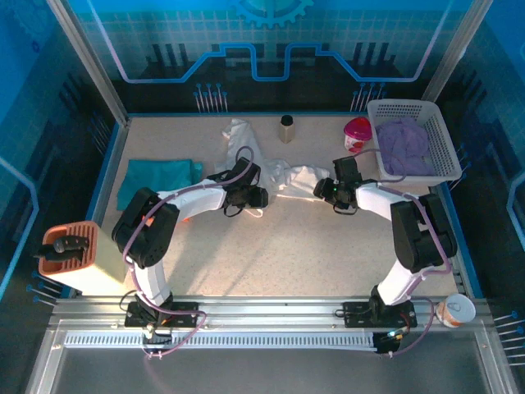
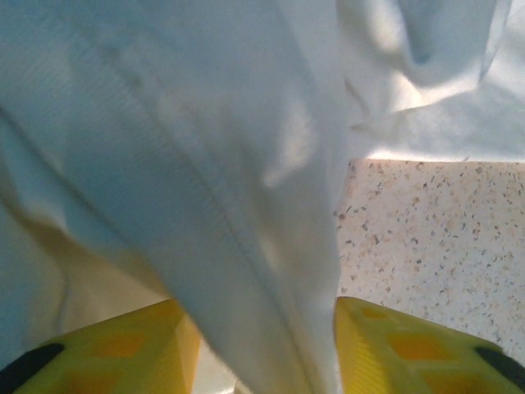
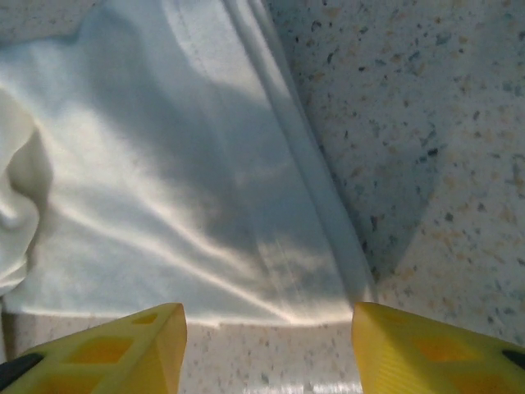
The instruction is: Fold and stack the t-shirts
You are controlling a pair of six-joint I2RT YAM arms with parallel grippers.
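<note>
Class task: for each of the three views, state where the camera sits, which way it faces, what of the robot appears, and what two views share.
Top external: above and behind the bases, facing down on the table; left arm and right arm show.
Left wrist: on the left arm, facing past the left end effector at the white t-shirt.
Right wrist: on the right arm, facing down past the right end effector at that shirt's hem.
Shared: both wrist views see the white t-shirt and speckled table.

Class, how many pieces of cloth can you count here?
4: white t-shirt crumpled mid-table, teal t-shirt folded at the left, orange cloth beneath it, purple cloth in the white basket, far right. Others may lie hidden underneath.
</note>
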